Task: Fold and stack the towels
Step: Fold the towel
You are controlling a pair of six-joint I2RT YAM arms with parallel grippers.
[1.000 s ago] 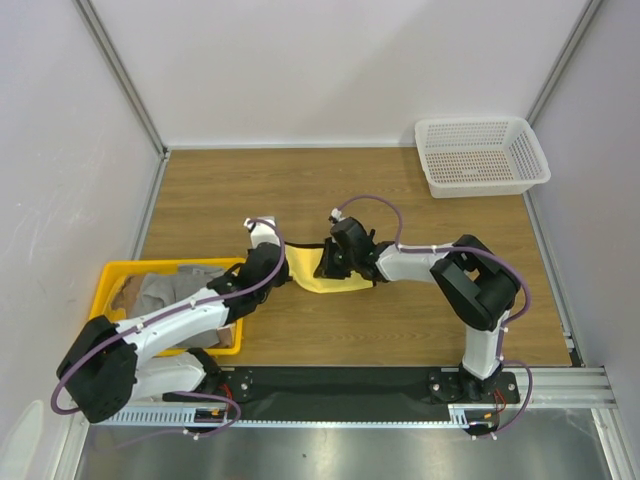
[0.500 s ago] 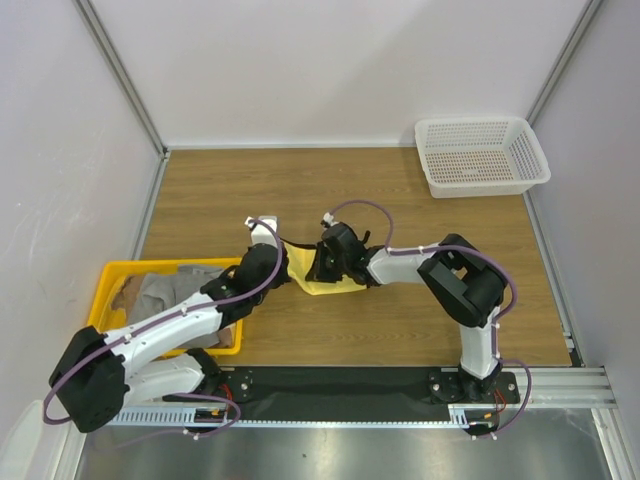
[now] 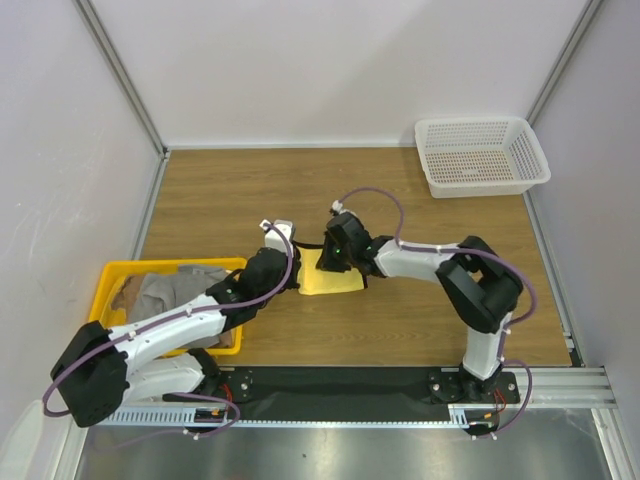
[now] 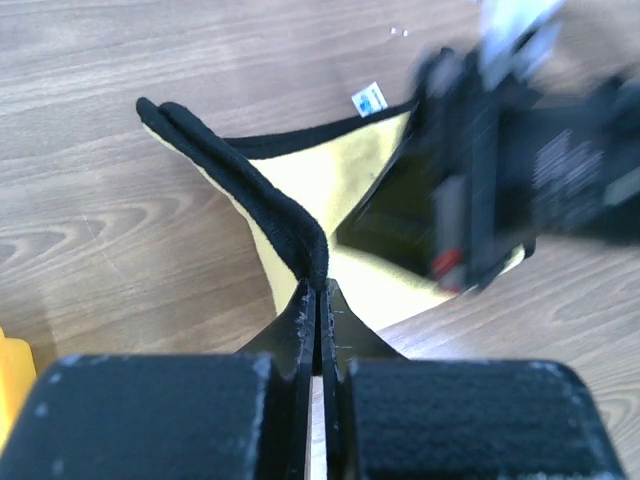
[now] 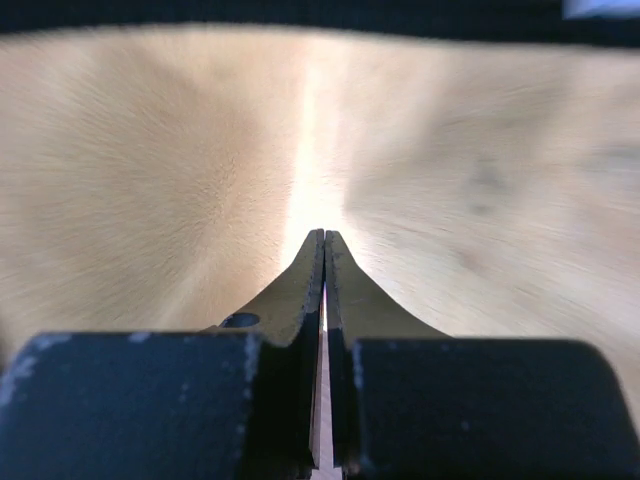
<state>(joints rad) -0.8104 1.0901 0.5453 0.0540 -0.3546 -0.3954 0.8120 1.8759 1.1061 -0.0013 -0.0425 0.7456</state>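
Two arms meet over the middle of the wooden worktop (image 3: 250, 190). At its near-left edge the yellow tray (image 3: 150, 265) holds the grey towel (image 3: 172, 295) in an unfolded heap, with a brownish cloth beside it. The yellow towel (image 3: 338, 284) lies partly doubled at the centre, one black-trimmed edge lifted into a ridge. The left gripper (image 4: 318, 290) is pressed together on that ridge; the right gripper (image 5: 323, 240) sweeps over the yellow cloth, shut and empty. With only the left gripper pinching the towel, an uneven pull could skew the fold — or slip the thin edge free.
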